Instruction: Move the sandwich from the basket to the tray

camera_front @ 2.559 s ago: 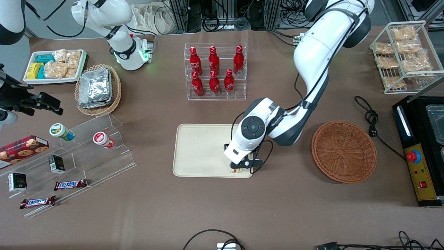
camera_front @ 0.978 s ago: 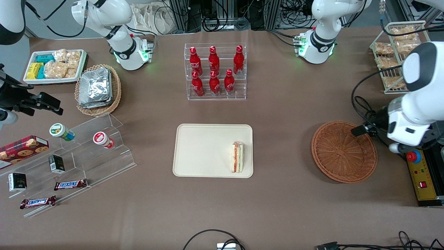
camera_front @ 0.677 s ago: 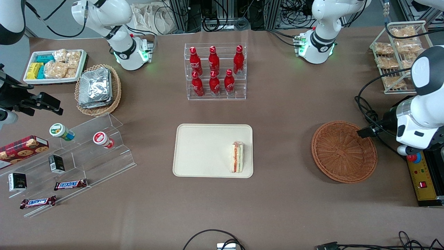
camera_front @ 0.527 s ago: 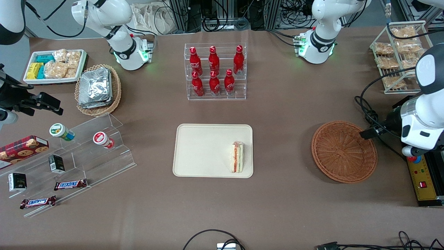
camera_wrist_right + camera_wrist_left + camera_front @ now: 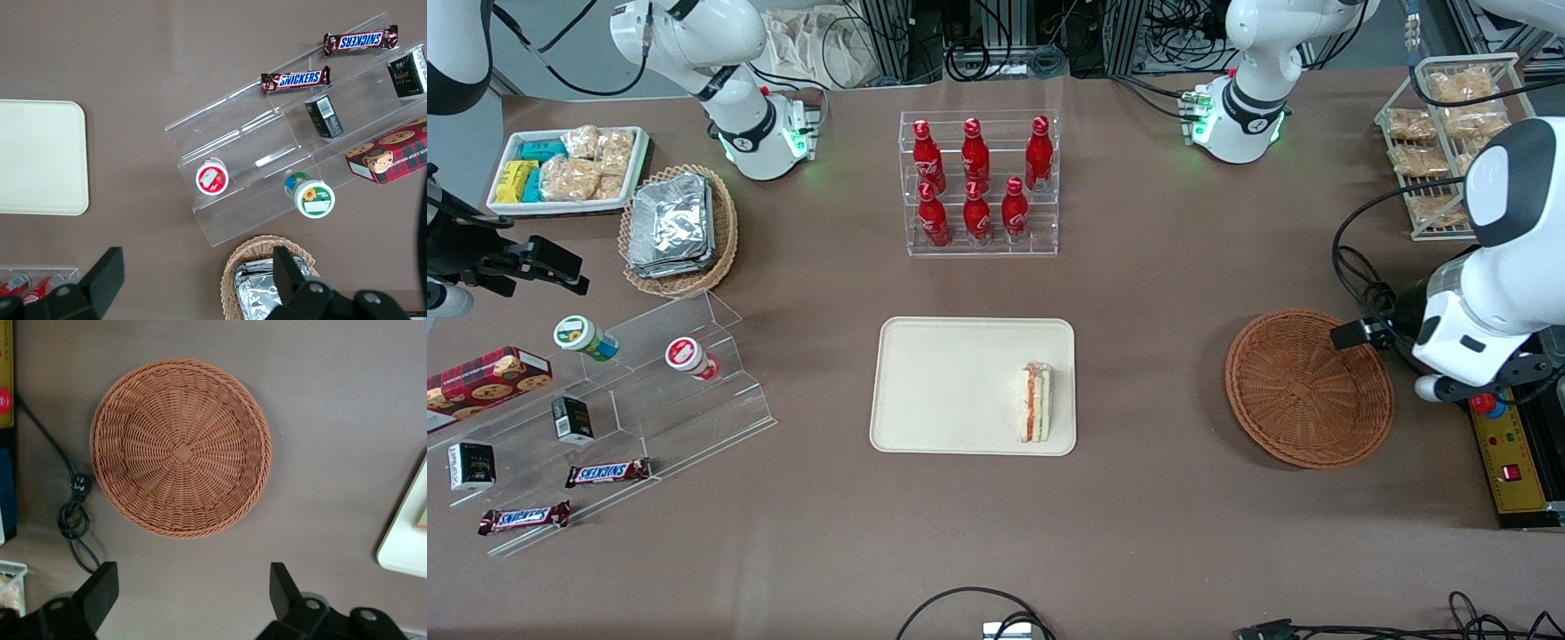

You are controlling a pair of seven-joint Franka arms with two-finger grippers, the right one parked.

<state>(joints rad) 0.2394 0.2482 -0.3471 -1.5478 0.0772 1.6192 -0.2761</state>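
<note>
one sandwich (image 5: 1035,403), one tray (image 5: 951,382), two wicker baskets and six red bottles (image 5: 975,182) are showing on the table. the gripper (image 5: 190,600) is hanging high over the table beside the empty basket, fingers (image 5: 100,590) spread wide, holding and touching nothing. the sandwich is lying on the tray by its edge nearest the empty basket, pale bread with an orange-red and green stripe facing up.
</note>
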